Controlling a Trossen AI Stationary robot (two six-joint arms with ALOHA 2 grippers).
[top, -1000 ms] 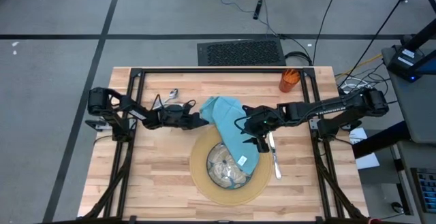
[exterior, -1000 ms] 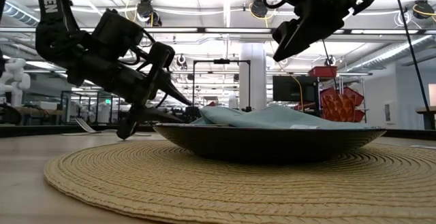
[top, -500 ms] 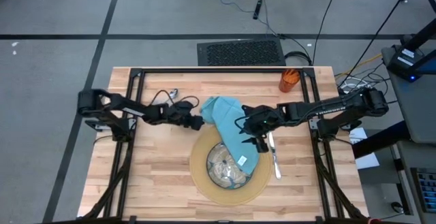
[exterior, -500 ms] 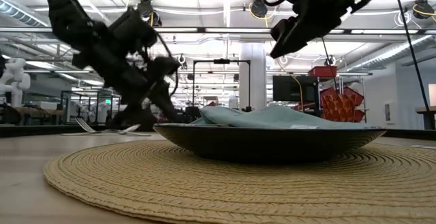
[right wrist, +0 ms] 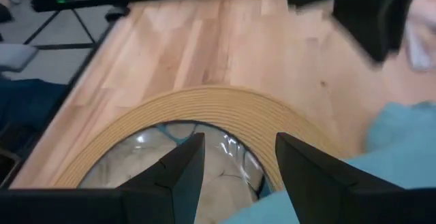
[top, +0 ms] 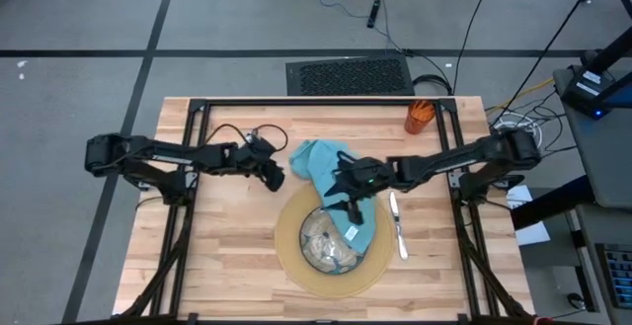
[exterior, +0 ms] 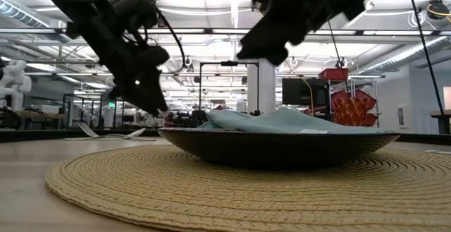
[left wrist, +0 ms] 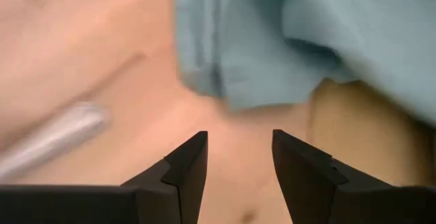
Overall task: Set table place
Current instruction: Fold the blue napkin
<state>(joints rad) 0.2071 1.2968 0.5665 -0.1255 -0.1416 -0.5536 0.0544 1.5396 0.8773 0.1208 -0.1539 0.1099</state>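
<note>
A teal napkin (top: 324, 165) lies with one end on the table (top: 227, 256) and the other draped into the glass bowl (top: 326, 244), which sits on the round tan mat (top: 296, 266). My left gripper (top: 276, 176) hovers open just left of the napkin's edge (left wrist: 225, 88), with nothing between its fingers. Above the napkin, my right gripper (top: 341, 191) is open and points toward the bowl (right wrist: 170, 152) and mat (right wrist: 204, 105). Silver cutlery (top: 397, 221) lies right of the mat. The orange cup (top: 420, 116) stands at the far right.
A silver utensil handle (left wrist: 54, 139) lies on the wood near my left gripper. More cutlery (exterior: 106, 132) shows far off to the left in the low view. Black frame rails (top: 316, 103) run along the table's far edge and sides. Bare wood lies near left and near right.
My left gripper has risen off the table beside the napkin, drawn back a little toward the left edge, and rolled about its own axis. My right gripper has moved toward the left over the napkin and tipped further down. The napkin has kept still.
</note>
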